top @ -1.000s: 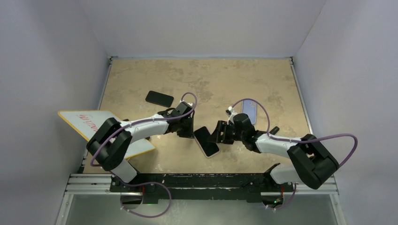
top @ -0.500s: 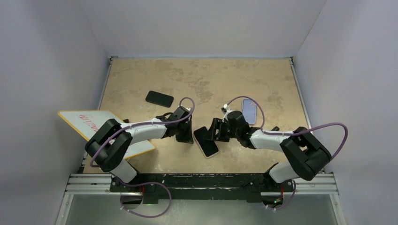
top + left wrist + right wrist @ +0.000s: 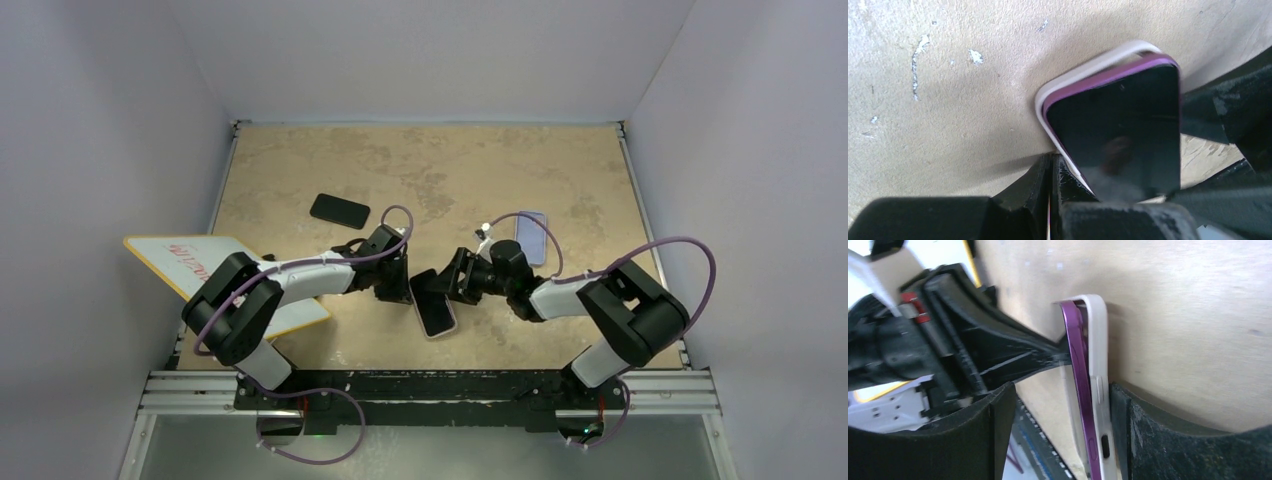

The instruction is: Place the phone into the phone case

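Note the phone (image 3: 433,303): dark screen up, purple rim, near the middle of the counter (image 3: 560,170) and between the two arms. Sits only partly in the phone case (image 3: 1083,67). Rides proud of the pale rim at one corner in both wrist views, so not yet pressed home.

Against a second ago, shifted slightly left, case and all. Over the same second, clenched shut at the left pincer (image 3: 1052,162), which had stood a little parted. Reached further left with the right arm too.

By this reading, means the seating step is under way: bracing from one side and pushing from the other. Cannot call the task done while that purple edge shows above the rim.

Relative to the left pincer: touching, closed tips set against the long edge of phone and case, nothing held between them.

Relative to the right pincer (image 3: 1060,390): straddled. Stands wide apart across the end of phone and case, one finger (image 3: 1158,440) against the back of the case, the other clear of the screen with a gap showing. Released, then, not grasping.

Farther out, well apart from all this: a dark slab (image 3: 340,210) toward the back left, a pale blue slab (image 3: 532,235) just behind the right arm, a white board (image 3: 190,262) under the left arm.
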`<move>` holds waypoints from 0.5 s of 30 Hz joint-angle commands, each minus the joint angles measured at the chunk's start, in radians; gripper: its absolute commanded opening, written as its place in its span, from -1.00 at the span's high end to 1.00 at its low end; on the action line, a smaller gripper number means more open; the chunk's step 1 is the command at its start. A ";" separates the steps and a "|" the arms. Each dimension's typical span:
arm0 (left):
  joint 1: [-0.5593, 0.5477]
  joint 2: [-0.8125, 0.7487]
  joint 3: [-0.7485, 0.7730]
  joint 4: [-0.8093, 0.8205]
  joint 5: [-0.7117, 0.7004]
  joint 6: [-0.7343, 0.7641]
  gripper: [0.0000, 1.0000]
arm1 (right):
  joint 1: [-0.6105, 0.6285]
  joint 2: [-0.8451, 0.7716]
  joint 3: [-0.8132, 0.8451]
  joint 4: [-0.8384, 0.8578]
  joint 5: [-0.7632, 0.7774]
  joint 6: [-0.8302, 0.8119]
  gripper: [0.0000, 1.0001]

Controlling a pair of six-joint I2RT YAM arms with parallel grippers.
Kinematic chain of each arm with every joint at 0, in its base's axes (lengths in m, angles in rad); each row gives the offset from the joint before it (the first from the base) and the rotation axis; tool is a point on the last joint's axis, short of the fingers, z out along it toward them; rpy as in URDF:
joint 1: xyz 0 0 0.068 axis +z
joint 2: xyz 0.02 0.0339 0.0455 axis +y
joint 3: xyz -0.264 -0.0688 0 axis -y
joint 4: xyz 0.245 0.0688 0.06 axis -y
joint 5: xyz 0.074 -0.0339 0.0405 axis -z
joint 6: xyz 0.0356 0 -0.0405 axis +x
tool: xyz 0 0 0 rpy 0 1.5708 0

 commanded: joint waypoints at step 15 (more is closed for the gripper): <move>-0.012 -0.029 -0.024 0.034 -0.005 -0.016 0.99 | 0.034 -0.063 0.043 0.012 -0.063 -0.029 -0.32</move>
